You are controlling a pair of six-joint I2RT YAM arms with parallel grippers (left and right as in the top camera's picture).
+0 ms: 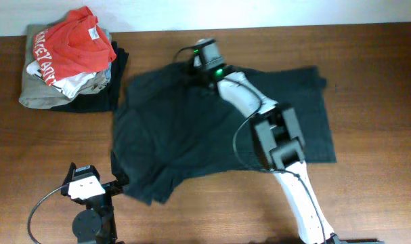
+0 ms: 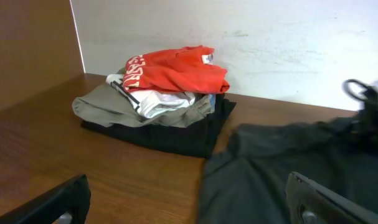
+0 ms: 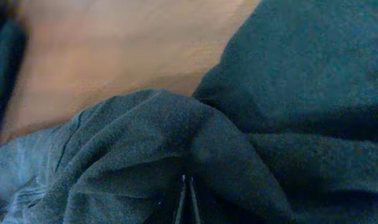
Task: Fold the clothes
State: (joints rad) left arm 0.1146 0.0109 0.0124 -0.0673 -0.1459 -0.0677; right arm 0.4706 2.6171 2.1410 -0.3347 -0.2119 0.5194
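A dark grey-black T-shirt (image 1: 212, 129) lies spread over the middle of the table. My right gripper (image 1: 195, 64) is at the shirt's far edge, shut on a bunched fold of the shirt (image 3: 189, 143); its fingertips (image 3: 187, 186) are pressed together on top of the cloth. My left gripper (image 1: 117, 184) is raised at the near left, by the shirt's lower left corner. Its two fingers (image 2: 189, 199) are wide apart with nothing between them; the shirt (image 2: 288, 162) lies under the right finger.
A pile of folded clothes (image 1: 66, 57) with a red shirt on top sits at the far left corner, also in the left wrist view (image 2: 164, 93). Bare wooden table (image 1: 381, 102) lies to the right and along the front left.
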